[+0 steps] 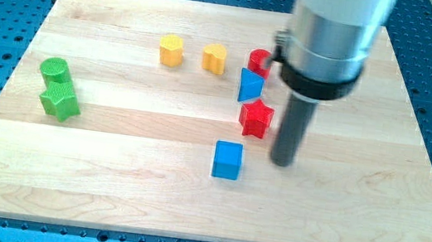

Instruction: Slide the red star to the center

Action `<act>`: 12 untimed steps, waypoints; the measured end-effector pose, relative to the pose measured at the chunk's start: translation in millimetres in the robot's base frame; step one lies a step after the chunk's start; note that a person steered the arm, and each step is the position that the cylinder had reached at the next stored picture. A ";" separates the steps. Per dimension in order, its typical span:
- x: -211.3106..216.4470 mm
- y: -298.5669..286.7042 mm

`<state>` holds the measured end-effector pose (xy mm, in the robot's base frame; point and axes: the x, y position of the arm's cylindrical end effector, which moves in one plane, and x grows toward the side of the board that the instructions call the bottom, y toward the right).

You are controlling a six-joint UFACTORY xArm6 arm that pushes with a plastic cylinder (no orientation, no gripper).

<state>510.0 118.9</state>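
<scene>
My tip (282,161) rests just right of the red star (256,118).

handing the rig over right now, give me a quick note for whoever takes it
My tip rests on the board just to the view's right of the red star, a small gap between them.
The red star sits right of centre, below the blue triangle, above the blue cube.
Done: tip is lined up beside the star.
Left: push it toward the view's left, to the centre.

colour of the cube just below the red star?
Blue cube; the camera view shows it plainly.
</scene>
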 end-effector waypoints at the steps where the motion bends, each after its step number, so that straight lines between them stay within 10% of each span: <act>1: -18.7 27.1; 4: -27.1 -82.7; 7: -14.9 -4.3; 12: -50.3 -55.1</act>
<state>459.8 63.9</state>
